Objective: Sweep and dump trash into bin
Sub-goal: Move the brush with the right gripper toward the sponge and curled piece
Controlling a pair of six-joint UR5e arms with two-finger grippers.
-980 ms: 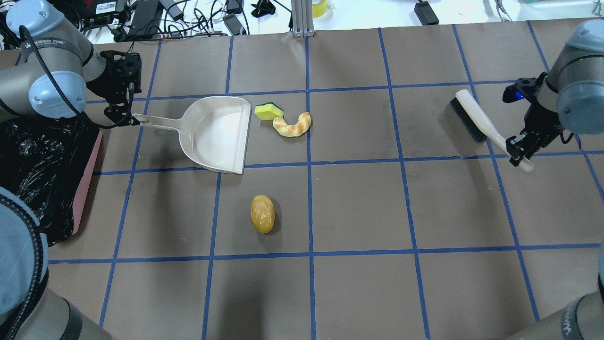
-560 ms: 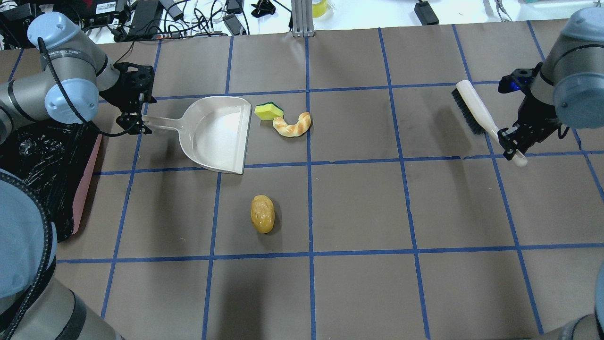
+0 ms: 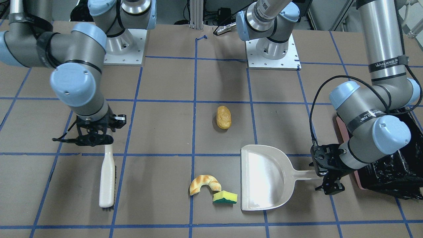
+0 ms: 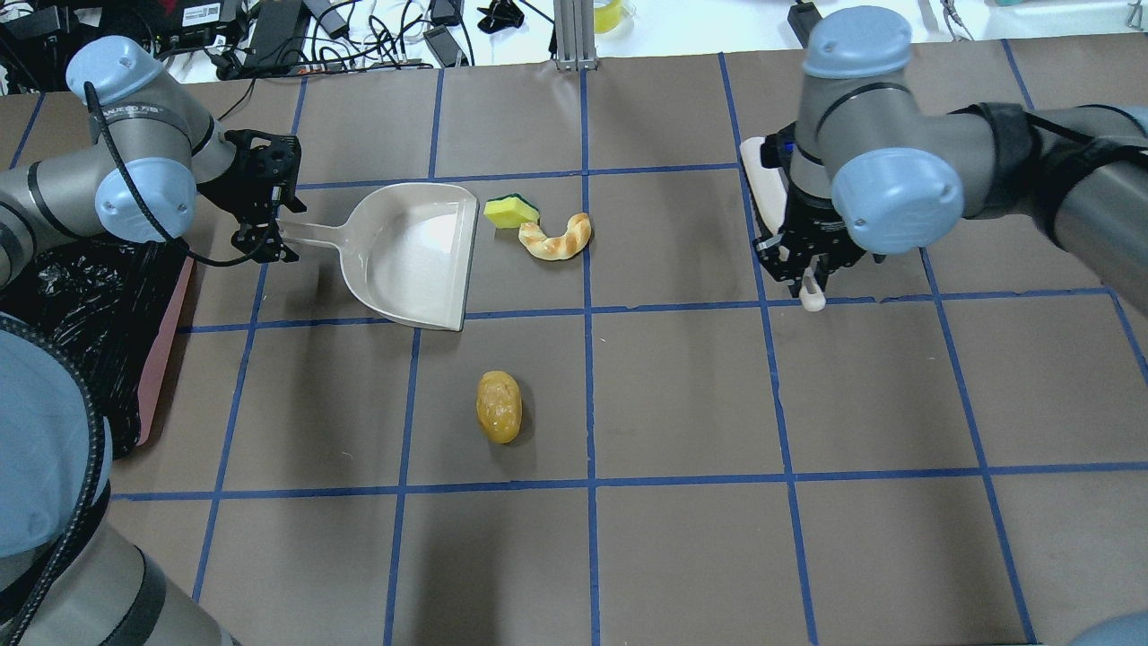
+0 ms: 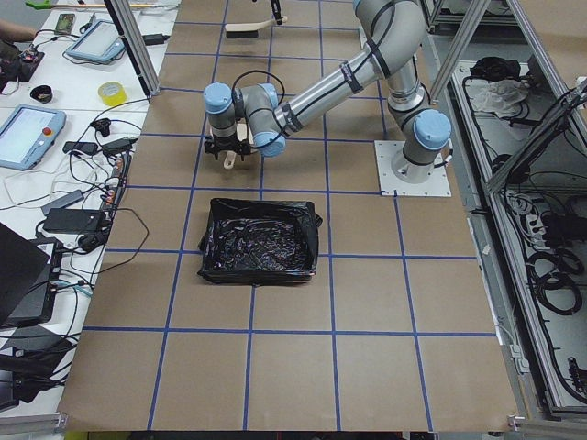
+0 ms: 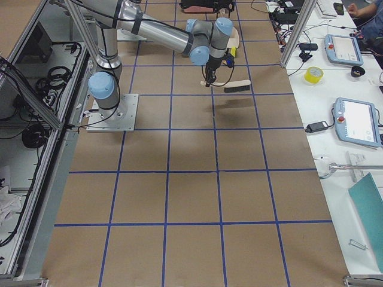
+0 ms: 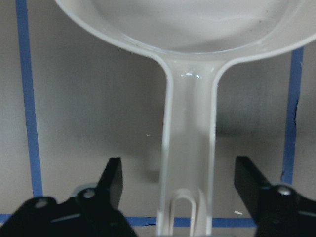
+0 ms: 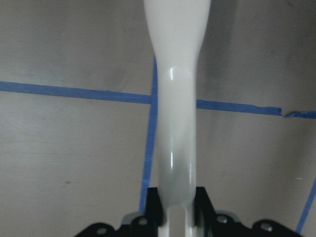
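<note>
the bin (image 4: 167, 344), a pink box lined with a black bag, sits on the worktop (image 4: 682, 395) just behind the left jaws. those jaws stand wide apart, one either side of the handle of the dustpan (image 4: 408, 260), not touching it. past the pan's mouth lie the sponge wedge (image 4: 511, 211) and croissant (image 4: 556, 238), side by side. the potato lump (image 4: 499, 406) lies apart. the right jaws are clamped on the handle of the brush (image 3: 107, 180), well away from the trash.

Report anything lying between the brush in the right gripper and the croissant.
Nothing visible does. Only bare table separates the brush, held in the right gripper, from the croissant. The sponge sits just past the croissant, beside the mouth of the dustpan, and the potato lies off that line, nearer the robot.
</note>
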